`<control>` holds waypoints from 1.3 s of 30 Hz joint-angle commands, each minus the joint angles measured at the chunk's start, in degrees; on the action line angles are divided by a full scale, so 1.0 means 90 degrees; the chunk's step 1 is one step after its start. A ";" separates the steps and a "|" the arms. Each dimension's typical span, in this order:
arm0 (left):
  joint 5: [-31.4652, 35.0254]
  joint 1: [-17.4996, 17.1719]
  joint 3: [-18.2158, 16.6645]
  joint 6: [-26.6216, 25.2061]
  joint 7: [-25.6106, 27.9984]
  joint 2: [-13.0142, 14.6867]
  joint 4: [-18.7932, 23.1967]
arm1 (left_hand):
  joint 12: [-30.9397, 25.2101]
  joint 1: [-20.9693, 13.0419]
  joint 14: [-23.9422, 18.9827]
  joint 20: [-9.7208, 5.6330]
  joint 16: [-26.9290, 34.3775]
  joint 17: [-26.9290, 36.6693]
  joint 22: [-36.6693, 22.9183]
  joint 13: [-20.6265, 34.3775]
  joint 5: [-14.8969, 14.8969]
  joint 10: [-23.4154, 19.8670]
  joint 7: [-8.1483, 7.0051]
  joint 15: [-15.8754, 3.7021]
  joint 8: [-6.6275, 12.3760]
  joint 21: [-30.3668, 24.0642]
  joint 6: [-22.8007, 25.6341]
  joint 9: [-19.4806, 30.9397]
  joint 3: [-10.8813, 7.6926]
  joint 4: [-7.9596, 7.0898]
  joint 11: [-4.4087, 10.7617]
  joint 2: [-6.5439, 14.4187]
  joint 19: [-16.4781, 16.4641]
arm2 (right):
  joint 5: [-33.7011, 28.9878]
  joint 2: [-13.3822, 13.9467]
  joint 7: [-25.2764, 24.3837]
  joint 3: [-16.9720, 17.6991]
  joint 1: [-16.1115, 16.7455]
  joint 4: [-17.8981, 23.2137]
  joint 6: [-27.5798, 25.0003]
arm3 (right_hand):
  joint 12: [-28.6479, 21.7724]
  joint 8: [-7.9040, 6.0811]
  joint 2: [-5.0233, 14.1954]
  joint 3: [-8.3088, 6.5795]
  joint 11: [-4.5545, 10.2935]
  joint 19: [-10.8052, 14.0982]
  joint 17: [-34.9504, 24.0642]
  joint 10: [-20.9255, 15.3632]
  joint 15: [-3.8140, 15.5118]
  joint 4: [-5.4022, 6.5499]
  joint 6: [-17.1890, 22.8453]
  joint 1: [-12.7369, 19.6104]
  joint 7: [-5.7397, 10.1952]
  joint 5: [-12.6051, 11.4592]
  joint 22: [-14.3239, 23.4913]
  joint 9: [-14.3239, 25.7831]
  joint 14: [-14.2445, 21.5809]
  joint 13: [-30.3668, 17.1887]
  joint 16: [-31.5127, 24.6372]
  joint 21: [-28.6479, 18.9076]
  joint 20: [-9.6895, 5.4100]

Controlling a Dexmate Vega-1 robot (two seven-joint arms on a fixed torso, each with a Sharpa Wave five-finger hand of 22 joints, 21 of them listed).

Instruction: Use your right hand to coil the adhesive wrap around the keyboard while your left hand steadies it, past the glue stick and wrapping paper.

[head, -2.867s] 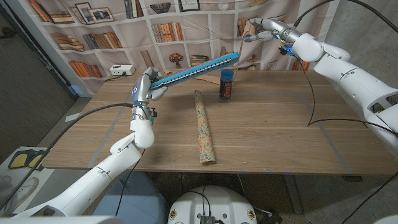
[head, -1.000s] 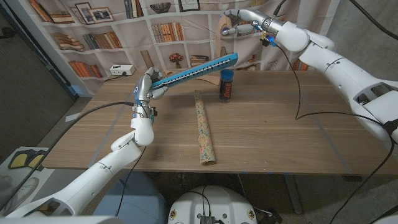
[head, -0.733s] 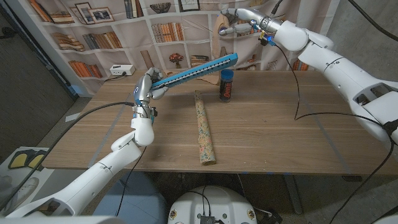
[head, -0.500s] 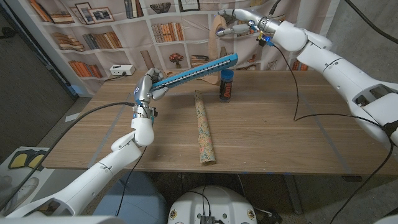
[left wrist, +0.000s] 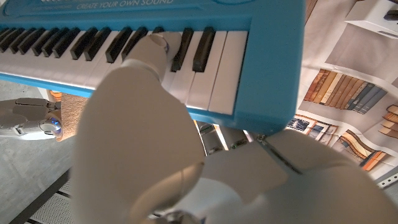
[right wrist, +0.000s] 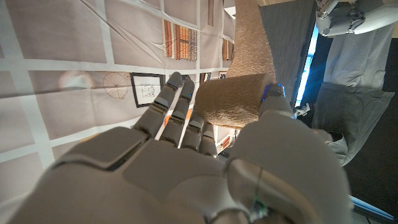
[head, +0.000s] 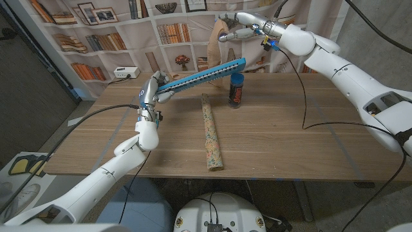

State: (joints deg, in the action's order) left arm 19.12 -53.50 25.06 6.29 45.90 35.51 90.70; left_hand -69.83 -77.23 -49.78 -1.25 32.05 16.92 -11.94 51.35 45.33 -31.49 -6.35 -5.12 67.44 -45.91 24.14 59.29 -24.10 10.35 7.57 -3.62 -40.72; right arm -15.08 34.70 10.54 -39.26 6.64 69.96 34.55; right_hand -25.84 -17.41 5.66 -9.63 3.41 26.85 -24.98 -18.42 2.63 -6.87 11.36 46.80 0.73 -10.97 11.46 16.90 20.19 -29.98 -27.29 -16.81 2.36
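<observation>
Left robot hand (head: 153, 91) grips keyboard (head: 201, 75) end, raised over table far edge. Right robot hand (head: 239, 32) pinches adhesive wrap (head: 221, 40). Risk: strip tension twists keyboard, topples glue stick (head: 236, 89).

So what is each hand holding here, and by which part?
The left hand grips the blue keyboard at its near end, lifted off the table. The right hand pinches the tan adhesive wrap by its roll, raised above the keyboard's far end.
</observation>
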 commanded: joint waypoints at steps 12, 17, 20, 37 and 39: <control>-0.0061 -0.0016 -0.0038 -0.0069 -0.0035 0.0054 0.0050 | -0.1994 0.0142 -0.1728 -0.1156 0.2169 0.3012 -0.2771 0.2072 0.1456 0.0018 -0.0004 -0.0734 0.0043 -0.3044 -0.0008 0.0023 -0.0255 -0.0205 0.0010 0.0327 -0.1157 | 0.0365 0.0102 0.0408 0.0278 0.0476 0.0740 0.0285 | 0.0002 -0.0038 0.0038 0.0003 -0.0007 -0.0028 -0.0014 -0.0066 0.0829 -0.0022 0.0078 -0.0032 0.0000 0.0031 -0.0007 0.0039 0.0001 -0.0044 0.0024 0.0033 0.0006; -0.0068 -0.0038 -0.0053 -0.0084 -0.0014 0.0055 0.0052 | -0.1998 0.0145 -0.1735 -0.1156 0.2182 0.3018 -0.2771 0.2065 0.1454 0.0015 -0.0013 -0.0726 0.0032 -0.3053 0.0008 -0.0018 -0.0255 -0.0206 0.0012 0.0326 -0.1164 | 0.0472 0.0195 0.0508 0.0383 0.0655 0.1060 0.0285 | 0.0002 -0.0042 0.0036 0.0002 -0.0009 -0.0031 -0.0014 -0.0079 0.0839 -0.0028 0.0093 -0.0037 0.0000 0.0031 -0.0008 0.0042 0.0004 -0.0053 0.0030 0.0034 0.0008; -0.0073 -0.0042 -0.0060 -0.0109 -0.0026 0.0063 0.0059 | -0.1999 0.0138 -0.1742 -0.1156 0.2184 0.3005 -0.2768 0.2060 0.1448 0.0011 -0.0018 -0.0739 0.0039 -0.3054 0.0008 -0.0013 -0.0249 -0.0199 0.0014 0.0321 -0.1167 | 0.0542 0.0235 0.0570 0.0441 0.0741 0.1198 0.0258 | -0.0001 -0.0046 0.0037 0.0001 -0.0001 -0.0036 -0.0015 -0.0093 0.0843 -0.0030 0.0108 -0.0040 0.0005 0.0031 -0.0009 0.0043 0.0001 -0.0056 0.0033 0.0037 0.0009; -0.0081 -0.0002 -0.0138 -0.0203 0.0173 0.0027 0.0003 | -0.1988 0.0136 -0.1745 -0.1158 0.2206 0.2993 -0.2750 0.2044 0.1454 -0.0026 -0.0020 -0.0735 0.0062 -0.3056 0.0011 -0.0033 -0.0262 -0.0198 0.0001 0.0313 -0.1174 | 0.0729 0.0542 0.0587 0.0838 0.1368 0.1987 0.0080 | -0.0018 -0.0064 0.0034 -0.0003 0.0021 -0.0048 -0.0012 -0.0168 0.0863 -0.0045 0.0173 -0.0056 0.0042 0.0031 -0.0011 0.0050 0.0018 -0.0080 0.0049 0.0043 0.0017; -0.0110 -0.0009 -0.0147 -0.0200 0.0162 0.0027 0.0011 | -0.1999 0.0138 -0.1744 -0.1162 0.2208 0.2993 -0.2741 0.2058 0.1452 -0.0028 -0.0023 -0.0728 0.0068 -0.3059 0.0009 -0.0026 -0.0259 -0.0198 0.0003 0.0311 -0.1195 | 0.0759 0.0586 0.0574 0.0895 0.1454 0.2094 0.0069 | -0.0024 -0.0066 0.0030 -0.0006 0.0026 -0.0046 -0.0005 -0.0189 0.0867 -0.0050 0.0180 -0.0053 0.0045 0.0031 -0.0012 0.0051 0.0016 -0.0083 0.0060 0.0043 0.0015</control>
State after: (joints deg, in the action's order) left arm 18.50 -53.61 24.06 4.94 46.94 35.81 90.69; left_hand -70.16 -77.23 -49.78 -1.26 32.19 16.93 -11.94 51.35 45.33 -31.37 -6.35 -5.12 67.54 -45.92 24.15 58.85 -24.07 10.33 7.46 -3.63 -40.71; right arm -9.43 38.19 15.76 -33.50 16.09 84.24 35.85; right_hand -25.62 -17.64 5.46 -9.63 3.57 26.65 -24.96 -19.39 2.63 -6.88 12.29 46.15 1.01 -10.97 11.18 17.15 20.19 -30.42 -26.81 -16.46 2.57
